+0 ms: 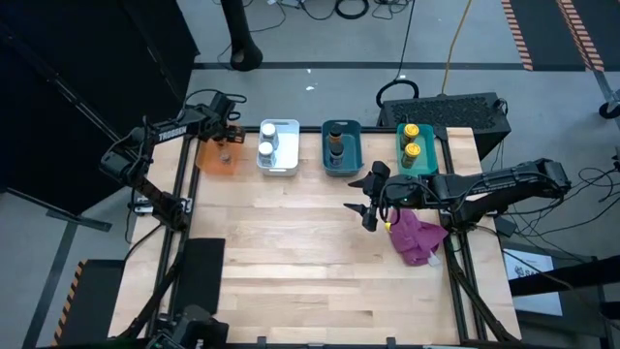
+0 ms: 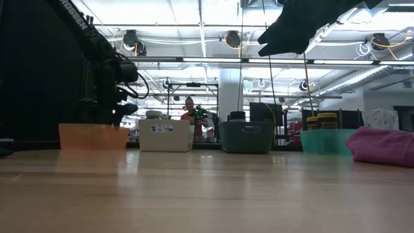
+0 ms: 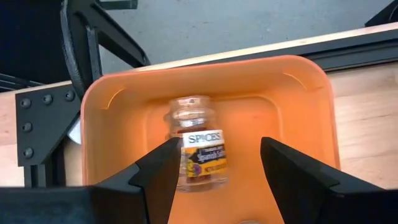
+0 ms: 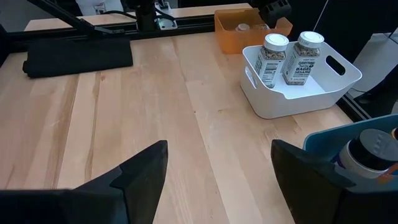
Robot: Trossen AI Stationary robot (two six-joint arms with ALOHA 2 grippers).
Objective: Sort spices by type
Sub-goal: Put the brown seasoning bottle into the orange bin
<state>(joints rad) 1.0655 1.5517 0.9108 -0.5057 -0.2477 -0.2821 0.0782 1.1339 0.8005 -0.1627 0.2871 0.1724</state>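
Looking down from the high view, my left gripper (image 1: 226,131) hangs over the translucent orange plastic bin (image 1: 208,158) while my right gripper (image 1: 369,201) hovers above bare wood beside the crumpled magenta cloth (image 1: 418,237), with white-lidded jars in the white bin (image 1: 279,171), dark-lidded ones in the blue bin (image 1: 341,170) and yellow-lidded ones in the teal bin (image 1: 419,170). From the left wrist, fingers (image 3: 158,171) spread apart straddle a small clear glass spice jar (image 3: 198,149) labelled "SPICES", free inside the orange bin; I judge it light, rigid, slick and breakable, best pinched across its body. From the right wrist, jaws apart and empty, one white-lidded jar (image 4: 303,57) reads "EVERYTHING… BAGEL SESAME".

4 bins (image 1: 279,168), magenta cloth (image 1: 417,237)
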